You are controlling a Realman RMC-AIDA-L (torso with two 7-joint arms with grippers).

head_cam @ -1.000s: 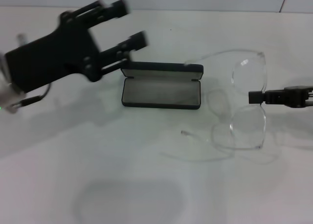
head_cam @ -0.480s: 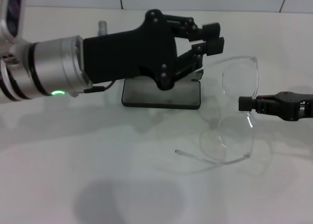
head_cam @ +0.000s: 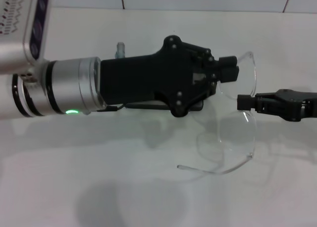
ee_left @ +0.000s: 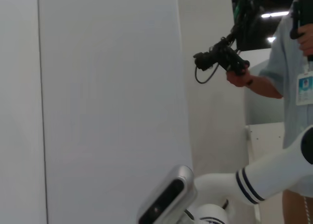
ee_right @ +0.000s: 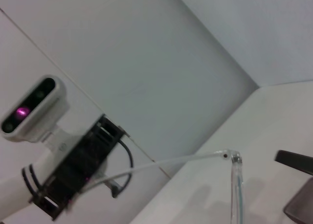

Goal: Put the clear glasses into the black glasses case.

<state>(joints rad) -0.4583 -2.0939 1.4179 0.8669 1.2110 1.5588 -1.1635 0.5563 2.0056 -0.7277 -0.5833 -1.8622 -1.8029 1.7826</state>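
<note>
The clear glasses [head_cam: 237, 138] hang above the white table, one thin arm trailing low toward the front. My right gripper [head_cam: 246, 102] comes in from the right and is shut on them at the bridge between the lenses. My left gripper [head_cam: 229, 71] reaches across from the left, its fingers close together at the glasses' upper arm. In the right wrist view that clear arm [ee_right: 171, 161] runs straight into the left gripper [ee_right: 73, 181]. The black glasses case [head_cam: 141, 106] lies under the left gripper; only a dark strip of it shows.
The white table [head_cam: 99, 177] spreads in front, with a tiled wall behind it. In the left wrist view a person [ee_left: 293, 62] holding a hand-held device stands beside the robot's white arm [ee_left: 264, 175].
My left arm swung right from the far left, passed over the case and brought its fingers together at the glasses' arm. The right gripper carried the glasses left and upward.
</note>
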